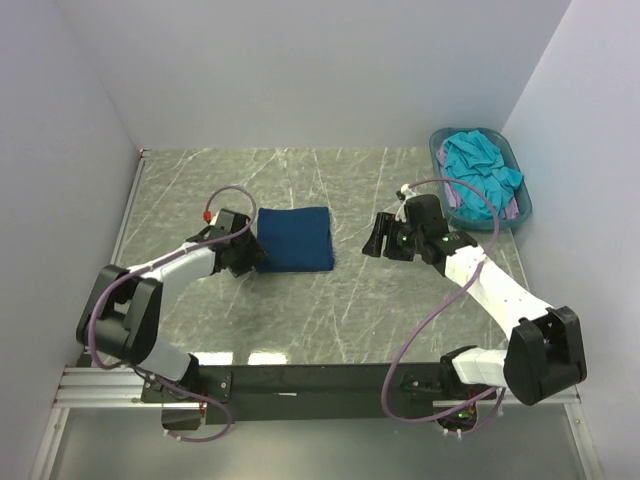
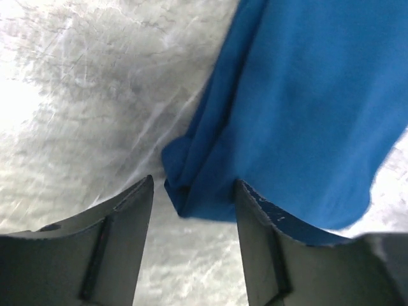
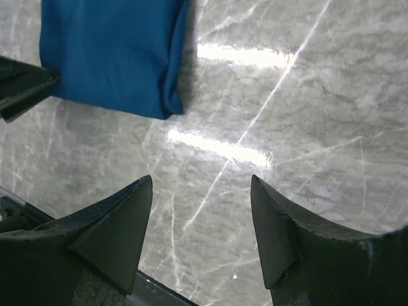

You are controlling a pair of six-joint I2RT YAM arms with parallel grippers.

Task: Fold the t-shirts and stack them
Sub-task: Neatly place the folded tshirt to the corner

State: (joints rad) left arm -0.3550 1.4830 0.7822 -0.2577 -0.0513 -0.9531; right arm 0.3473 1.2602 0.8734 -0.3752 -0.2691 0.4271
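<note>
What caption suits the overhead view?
Left hand beside a folded navy t-shirt, right hand open nearby; a turquoise shirt and a lilac shirt wait in a basket.

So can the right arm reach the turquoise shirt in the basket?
Probably yes. The turquoise shirt lies on top in the open basket, near the right gripper, which is open and empty. Nothing stands between them; it only has to clear the rim.

Centre-left of frame: folded navy tee [image 1: 295,239], a flat, neat rectangle. Upper right: crumpled turquoise tee [image 1: 480,165], heaped over lilac tee [image 1: 460,200].
</note>
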